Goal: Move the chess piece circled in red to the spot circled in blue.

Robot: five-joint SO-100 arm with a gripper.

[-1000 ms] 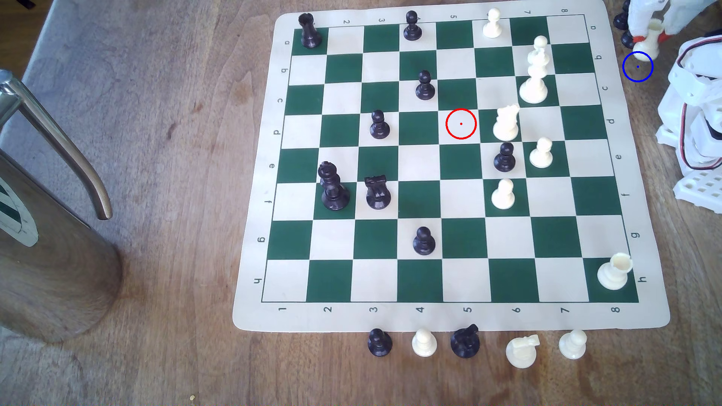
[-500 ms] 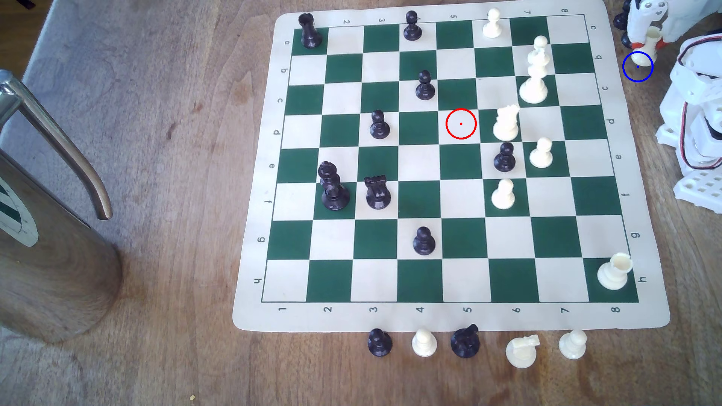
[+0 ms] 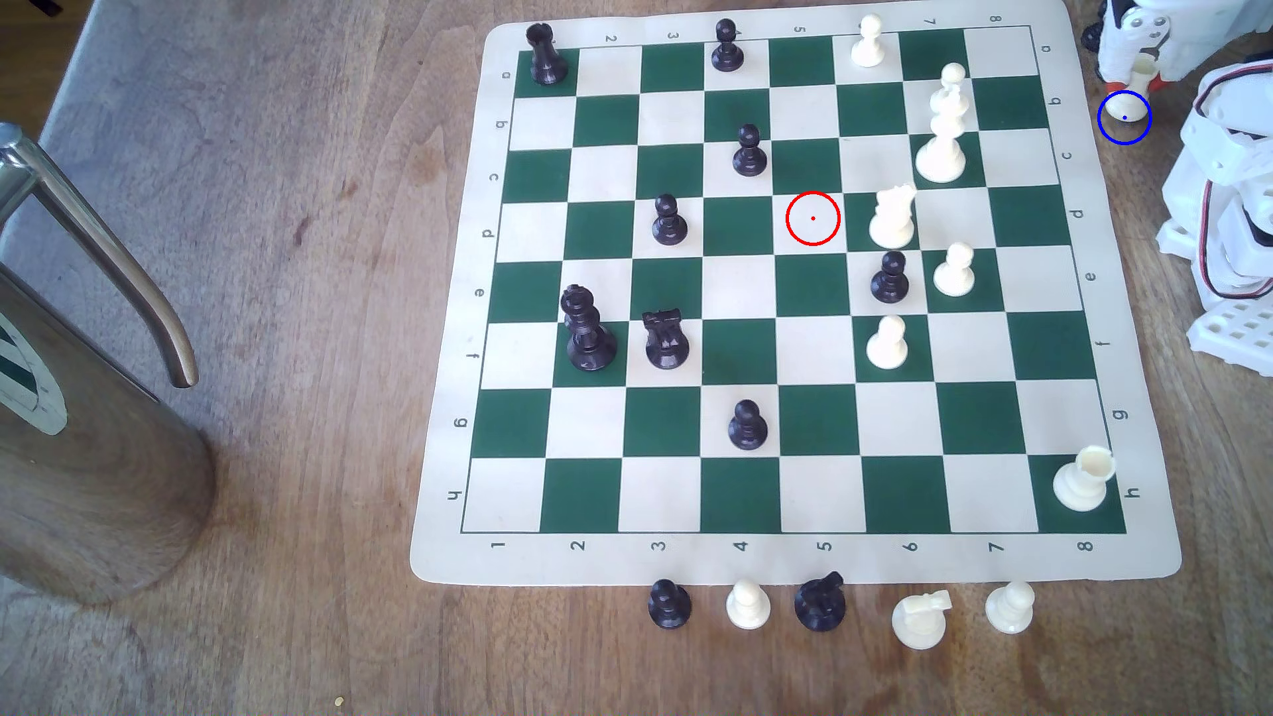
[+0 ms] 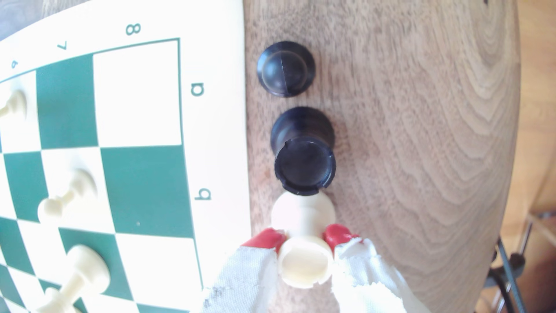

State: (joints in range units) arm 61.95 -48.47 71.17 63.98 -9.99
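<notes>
Exterior view. The hand (image 3: 1135, 81), at the frame's 1 o'clock corner, grips the cream-white rook (image 3: 1131, 93) between red-tipped fingers (image 3: 1161, 84). The rook's base lies inside the upper part of the blue ring (image 3: 1125, 118) on the brown wooden worktop (image 3: 310, 275), just off the green-and-cream chess mat (image 3: 792, 564) beside row b. The red ring (image 3: 813, 218) encloses a bare cream square. A metal jug (image 3: 83, 413) stands at 9 o'clock; spare pieces line the mat's 6 o'clock edge.

Wrist view. The hand (image 4: 304, 240) pinches the rook (image 4: 304, 264) just under its wide, notched, hollow top; the round flared base appears to rest on the wood. The fingers (image 4: 264, 237) are padded with white cloth. A black rook (image 4: 304, 164) stands just beside it, whether touching cannot be told, and a black pawn (image 4: 285, 69) stands beyond. Wood grain (image 4: 421, 120) curves towards the worktop's rounded edge.
</notes>
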